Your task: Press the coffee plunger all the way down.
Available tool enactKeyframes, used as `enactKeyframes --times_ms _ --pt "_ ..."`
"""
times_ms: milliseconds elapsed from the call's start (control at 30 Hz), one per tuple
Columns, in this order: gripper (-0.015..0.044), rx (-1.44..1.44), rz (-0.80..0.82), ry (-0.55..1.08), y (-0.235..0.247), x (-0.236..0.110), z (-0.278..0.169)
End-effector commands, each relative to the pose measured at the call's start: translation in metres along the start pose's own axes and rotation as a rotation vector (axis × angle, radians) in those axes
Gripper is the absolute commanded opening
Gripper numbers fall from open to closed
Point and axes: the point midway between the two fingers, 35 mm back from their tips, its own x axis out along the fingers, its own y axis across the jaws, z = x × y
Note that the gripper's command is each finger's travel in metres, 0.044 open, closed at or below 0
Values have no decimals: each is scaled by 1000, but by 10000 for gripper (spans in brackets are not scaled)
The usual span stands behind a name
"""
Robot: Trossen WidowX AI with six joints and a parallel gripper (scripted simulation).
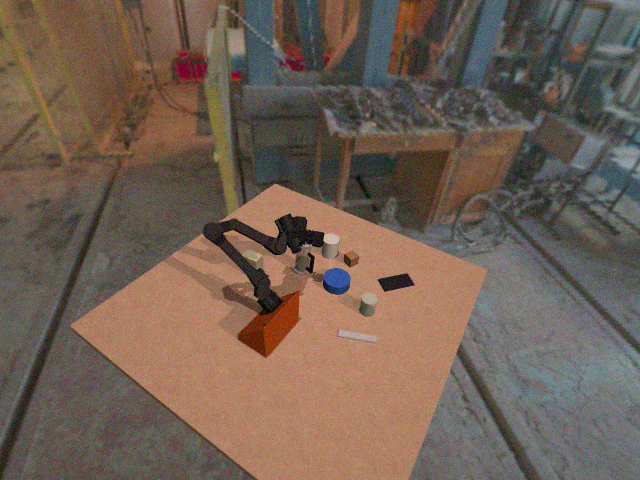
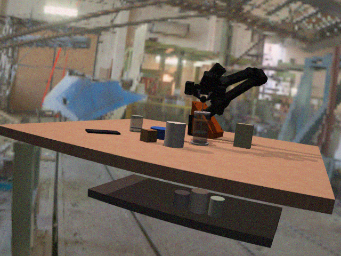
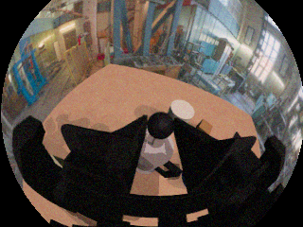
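The coffee press (image 1: 302,262) (image 2: 200,132) (image 3: 157,152) stands upright on the table, a clear glass with a black handle. Its black round plunger knob (image 2: 203,98) (image 3: 161,125) stands above the lid, with a short length of thin rod showing between them in the exterior view. My gripper (image 2: 203,97) (image 3: 160,120) is above the press, shut on the knob, with one finger at each side of it. In the top view the fingers and arm hide the knob. The lower plunger inside the glass is hard to make out.
A white cylinder (image 1: 330,246) (image 2: 175,135) (image 3: 182,110) stands close beside the press, with a brown cube (image 1: 351,258) (image 2: 148,135) and a blue disc (image 1: 336,282) near it. A pale green block (image 1: 253,259) (image 2: 243,135) stands on the other side. A black slab (image 1: 395,282) lies farther off.
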Motion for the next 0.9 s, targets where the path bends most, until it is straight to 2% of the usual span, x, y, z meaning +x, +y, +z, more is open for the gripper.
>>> enactKeyframes --times_ms 0,867 --pt "126 34 1 28 -1 6 -18" --pt "126 36 7 21 -1 18 -21"
